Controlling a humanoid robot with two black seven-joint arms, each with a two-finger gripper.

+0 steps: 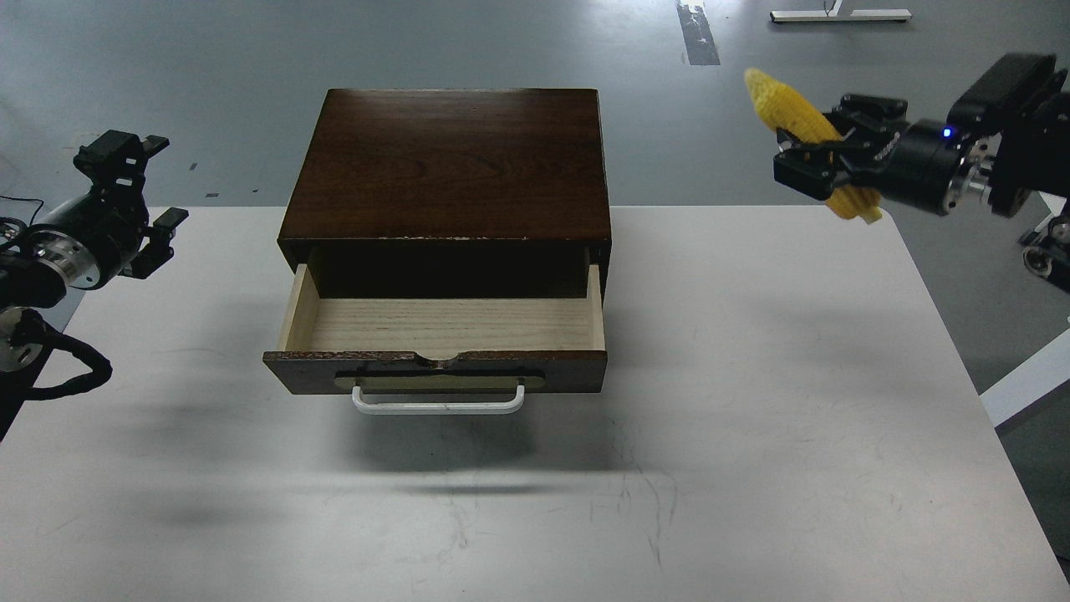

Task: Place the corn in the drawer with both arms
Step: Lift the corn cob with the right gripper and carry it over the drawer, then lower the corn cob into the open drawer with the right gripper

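The drawer [443, 326] stands pulled open at the front of the dark cabinet, its pale wood inside bare and its white handle [438, 403] facing me. My right gripper [807, 150] is shut on the yellow corn [794, 113] and holds it high in the air, to the right of the cabinet and well above the table. The corn tilts with its tapered tip up and to the left. My left gripper [138, 180] is open and empty, hovering at the table's left edge, far left of the drawer.
The dark brown cabinet top [456, 159] sits behind the drawer at the back middle of the white table [752, 418]. A second white table's corner [1032, 380] shows at the right edge. Grey floor lies beyond.
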